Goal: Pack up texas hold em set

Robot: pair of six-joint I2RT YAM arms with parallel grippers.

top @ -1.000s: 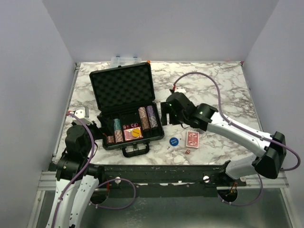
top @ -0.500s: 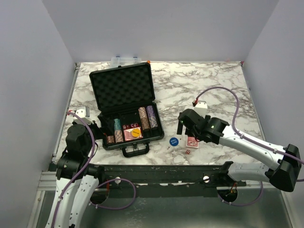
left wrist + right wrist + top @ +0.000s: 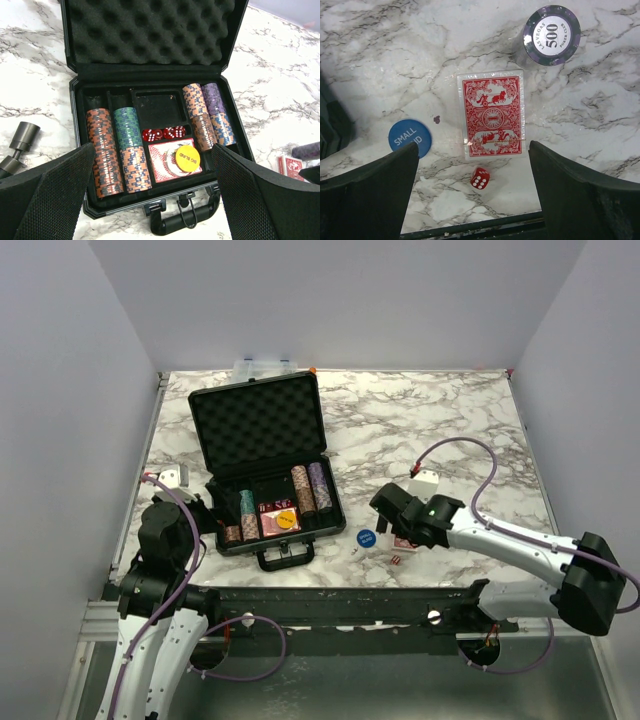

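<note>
Loose pieces are being gathered, by my reading, and the red-backed card deck [image 3: 492, 116] is the one in hand. It lies flat on the white marble tabletop [image 3: 395, 50], at about four o'clock from the black hard briefcase with foam lining [image 3: 262, 430]. The briefcase stands open toward the nine o'clock side of the overhead view.

The right claw [image 3: 472, 150] hangs directly over the deck, jaws spread wide and nothing between them. One finger stands at nine o'clock of the deck and the other at three, so they straddle its short width. A blue round button [image 3: 410, 138] lies at eight o'clock of the deck and a tiny red die [image 3: 479, 178] at six, both near it. A purple poker chip stack marked 500 [image 3: 551, 35] stands apart at one o'clock.

The left claw [image 3: 152, 147] is likewise wide open and empty, hovering at the briefcase's nine o'clock side. Inside are poker chip rows [image 3: 117, 150], red dice [image 3: 162, 134] and a second red-backed deck with a yellow round button [image 3: 187, 158] on it. The square recess [image 3: 155, 107] at twelve o'clock of those dice looks empty.

The next move probably calls for a straight descent until the fingertips meet the tabletop at the deck's long edges, then a firm close — a flat deck offers little to grip, and cards could fan or slide. The die and button sit close enough to be nudged. After that comes a carry toward ten o'clock, likely to that empty recess.
</note>
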